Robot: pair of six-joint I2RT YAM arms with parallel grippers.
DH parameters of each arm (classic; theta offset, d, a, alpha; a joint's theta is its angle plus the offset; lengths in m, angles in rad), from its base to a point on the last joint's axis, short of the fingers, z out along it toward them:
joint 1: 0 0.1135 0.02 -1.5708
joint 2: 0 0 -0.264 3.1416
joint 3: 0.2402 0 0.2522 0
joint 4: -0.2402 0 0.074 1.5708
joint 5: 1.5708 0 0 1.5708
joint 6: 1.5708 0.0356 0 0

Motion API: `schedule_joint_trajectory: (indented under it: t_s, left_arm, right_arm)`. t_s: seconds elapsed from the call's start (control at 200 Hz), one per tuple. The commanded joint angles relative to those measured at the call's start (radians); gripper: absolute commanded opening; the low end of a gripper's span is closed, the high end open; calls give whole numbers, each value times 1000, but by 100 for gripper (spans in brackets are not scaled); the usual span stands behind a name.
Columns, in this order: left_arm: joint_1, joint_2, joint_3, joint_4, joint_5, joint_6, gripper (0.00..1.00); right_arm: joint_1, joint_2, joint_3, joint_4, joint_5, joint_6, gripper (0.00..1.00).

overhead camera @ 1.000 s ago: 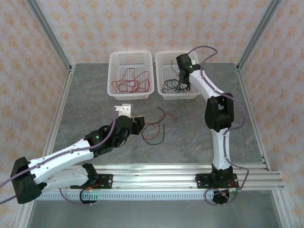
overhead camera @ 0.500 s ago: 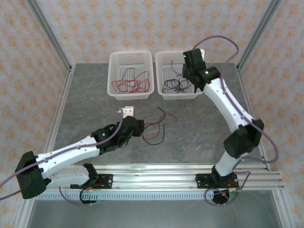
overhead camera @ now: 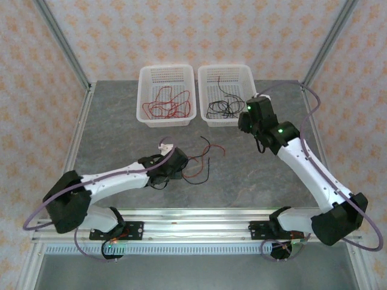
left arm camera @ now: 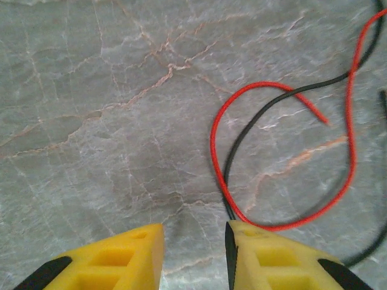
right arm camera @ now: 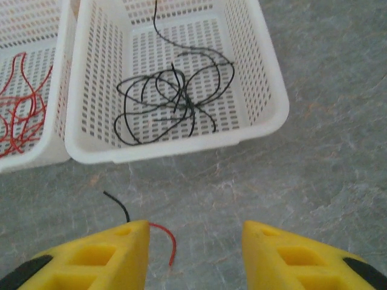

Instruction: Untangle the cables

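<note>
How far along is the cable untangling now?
Done: red cables lie in the left basket, black cables in the right basket. In hand: nothing gripped; the left pincer is open, low beside the last pair, and the right pincer is open near the right basket. Remaining: one red cable and one black cable cross on the table.

A grey marbled tabletop (overhead camera: 121, 130) sits inside beige floral-patterned walls (overhead camera: 181, 30) with aluminium corner posts (overhead camera: 63, 42).
</note>
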Motion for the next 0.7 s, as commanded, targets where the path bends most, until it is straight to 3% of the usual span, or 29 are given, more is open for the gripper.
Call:
schedule_joint_trajectory:
  t_s: [0.0, 0.29, 0.691]
  left_arm:
    - [24, 54, 46, 46, 38, 23, 34]
    - [79, 209, 106, 106, 72, 84, 32]
    - [92, 345, 159, 110, 31, 128, 26]
  right_arm:
    - [12, -45, -76, 31, -44, 37, 43]
    - [18, -169, -262, 52, -70, 92, 43]
    - [18, -224, -303, 26, -51, 118, 43]
